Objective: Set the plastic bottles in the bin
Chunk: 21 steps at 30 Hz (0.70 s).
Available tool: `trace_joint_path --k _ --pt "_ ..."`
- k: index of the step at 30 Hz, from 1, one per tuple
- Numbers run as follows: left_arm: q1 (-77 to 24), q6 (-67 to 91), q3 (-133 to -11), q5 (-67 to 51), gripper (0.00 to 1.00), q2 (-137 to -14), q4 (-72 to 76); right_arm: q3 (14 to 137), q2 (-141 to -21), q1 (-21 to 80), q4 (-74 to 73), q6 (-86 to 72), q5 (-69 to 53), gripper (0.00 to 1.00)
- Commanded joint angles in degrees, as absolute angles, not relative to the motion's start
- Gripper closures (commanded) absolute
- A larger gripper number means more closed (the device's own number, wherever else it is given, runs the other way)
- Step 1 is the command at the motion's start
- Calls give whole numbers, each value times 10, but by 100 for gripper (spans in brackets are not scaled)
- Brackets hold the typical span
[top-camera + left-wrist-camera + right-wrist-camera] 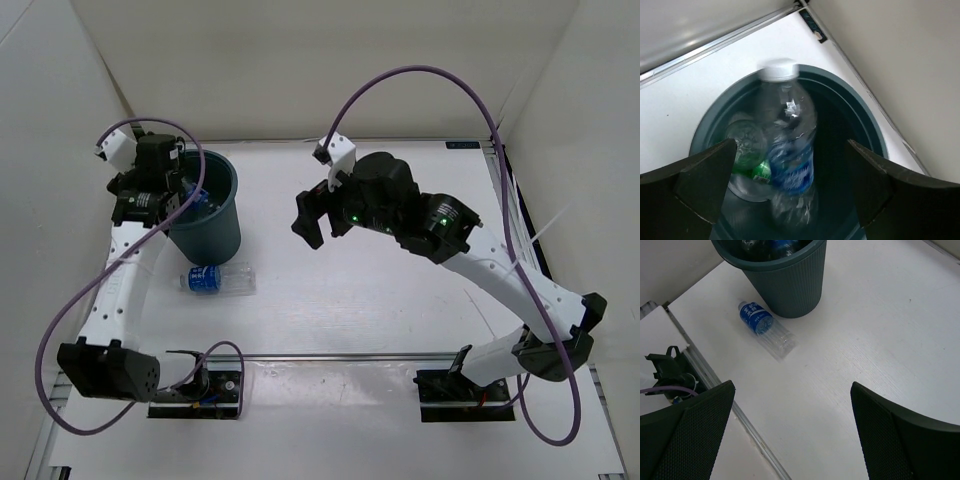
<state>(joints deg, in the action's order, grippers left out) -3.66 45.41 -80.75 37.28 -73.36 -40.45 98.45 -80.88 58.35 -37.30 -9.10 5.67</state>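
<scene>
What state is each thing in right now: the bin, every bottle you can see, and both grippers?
Bin: upright, open-topped.
Blue-label bottle over bin: blurred, cap up, inside the rim, touched by neither finger.
Green bottle: down inside the bin.
Blue-label bottle outside: lying on its side on the table, beside the bin.
Left gripper: open, above the bin.
Right gripper: open, empty, above the table.

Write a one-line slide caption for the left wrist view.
Open left gripper over the bin, a blurred blue-labelled bottle and a green bottle inside.
</scene>
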Motion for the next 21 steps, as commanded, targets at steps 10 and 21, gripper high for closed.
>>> trace_joint_path --k 10,21 --pt "-90 689 -609 370 0 -368 -640 922 -732 584 -372 -127 96 0" --pt "-108 989 -260 246 0 -121 -544 911 -737 584 -372 -127 62 0"
